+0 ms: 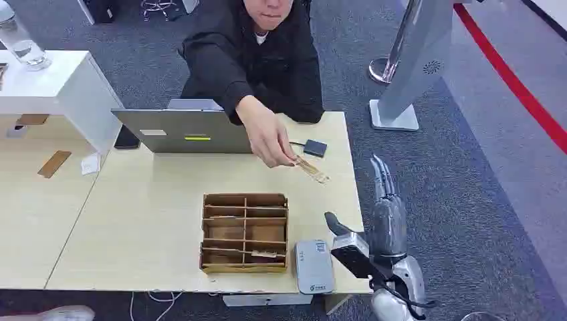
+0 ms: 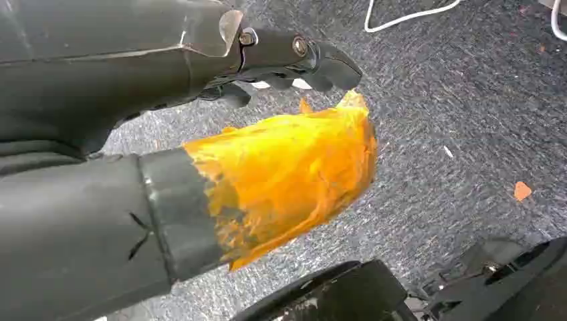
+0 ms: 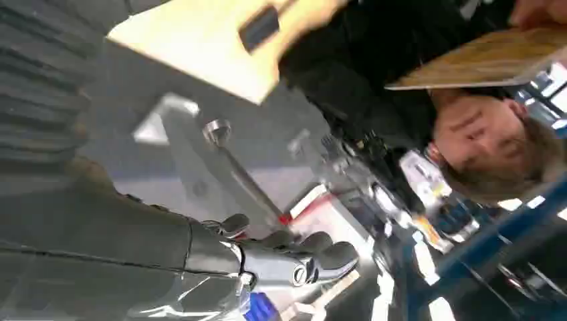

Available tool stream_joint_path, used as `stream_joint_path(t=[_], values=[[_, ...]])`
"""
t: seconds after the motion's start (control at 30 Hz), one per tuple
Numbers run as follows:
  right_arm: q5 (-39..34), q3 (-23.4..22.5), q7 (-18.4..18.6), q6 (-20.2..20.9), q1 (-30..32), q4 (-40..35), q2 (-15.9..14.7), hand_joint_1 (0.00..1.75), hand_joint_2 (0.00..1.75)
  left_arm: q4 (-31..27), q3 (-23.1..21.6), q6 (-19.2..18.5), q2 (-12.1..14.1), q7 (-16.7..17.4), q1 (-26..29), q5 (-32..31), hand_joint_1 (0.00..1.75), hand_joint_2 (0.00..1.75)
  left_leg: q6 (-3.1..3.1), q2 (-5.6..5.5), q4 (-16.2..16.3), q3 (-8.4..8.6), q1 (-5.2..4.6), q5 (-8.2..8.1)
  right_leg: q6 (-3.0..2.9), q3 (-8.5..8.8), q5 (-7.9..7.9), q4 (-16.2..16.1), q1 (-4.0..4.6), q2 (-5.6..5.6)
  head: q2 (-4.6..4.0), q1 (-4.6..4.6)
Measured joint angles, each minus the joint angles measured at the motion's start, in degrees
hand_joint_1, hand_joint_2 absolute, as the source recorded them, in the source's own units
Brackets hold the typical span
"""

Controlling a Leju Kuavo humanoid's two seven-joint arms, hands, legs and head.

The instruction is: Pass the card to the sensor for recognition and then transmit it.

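Evidently, the thin tan card offered by the person's hand is best met squarely by the empty right hand, fingers extended and apart.

Seated behind the pale wooden table, a person in a black top, one arm stretched over it. Open grey laptop at the far edge, small dark box just beside it on a cable. Nearer, a brown divided cardboard tray. To the left, a white stand bearing a clear glass. Grey carpet crossed by a red stripe; grey pedestal beyond the table.
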Motion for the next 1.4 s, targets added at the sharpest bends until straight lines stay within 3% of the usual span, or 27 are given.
stream_joint_path(t=[0.43,0.9,0.93,1.03,1.07,1.1,1.4], values=[[26.49,6.73,10.88,-10.25,-5.59,-0.70,-3.23,0.00,1.75,0.00,-0.83,-0.24,-0.46,1.05,-0.02,-0.39,0.00,0.00,0.00,0.00,0.00,0.00,0.00,0.00,0.00,0.00,0.00,0.00,0.00,0.00,0.00,0.00],[32.67,8.26,13.66,-10.77,-6.87,-0.13,-3.80,0.00,1.75,0.00,-0.85,-0.26,-0.83,1.27,-0.03,-0.39,0.00,0.00,0.00,0.00,0.00,0.00,0.00,0.00,0.00,0.00,0.00,0.00,0.00,0.00,0.00,0.00],[32.86,8.35,13.88,-10.81,-6.94,-0.11,-3.82,0.17,1.75,0.00,-0.85,-0.26,-0.83,1.29,-0.03,-0.39,0.00,0.00,0.00,0.00,0.00,0.00,0.00,0.00,0.00,0.00,0.00,0.00,0.00,0.00,0.00,0.00],[33.24,8.70,14.27,-10.84,-7.21,0.07,-3.91,0.17,1.75,0.00,-0.85,-0.26,-0.87,1.33,-0.03,-0.39,0.00,0.00,0.00,0.00,0.00,0.00,0.00,0.00,0.00,0.00,0.00,0.00,0.00,0.00,0.00,0.00],[33.24,8.83,14.40,-10.84,-7.31,0.18,-3.93,1.57,1.75,0.00,-0.85,-0.26,-0.87,1.33,-0.03,-0.39,0.00,0.00,0.00,0.00,0.00,0.00,0.00,0.00,0.00,0.00,0.00,0.00,0.00,0.00,0.00,0.00],[33.24,8.96,14.40,-10.84,-7.37,0.24,-3.95,1.73,1.75,0.00,-0.85,-0.26,-0.87,1.33,-0.03,-0.39,0.00,0.00,0.00,0.00,0.00,0.00,0.00,0.00,0.00,0.00,0.00,0.00,0.00,0.00,0.00,0.00],[32.71,9.64,14.73,-10.81,-7.96,0.65,-3.98,1.75,1.75,0.00,-0.85,-0.26,-0.92,1.42,-0.03,-0.39,0.00,0.00,0.00,-0.01,0.00,0.00,0.00,0.00,0.00,0.00,0.00,0.00,0.00,0.00,0.00,0.00]])
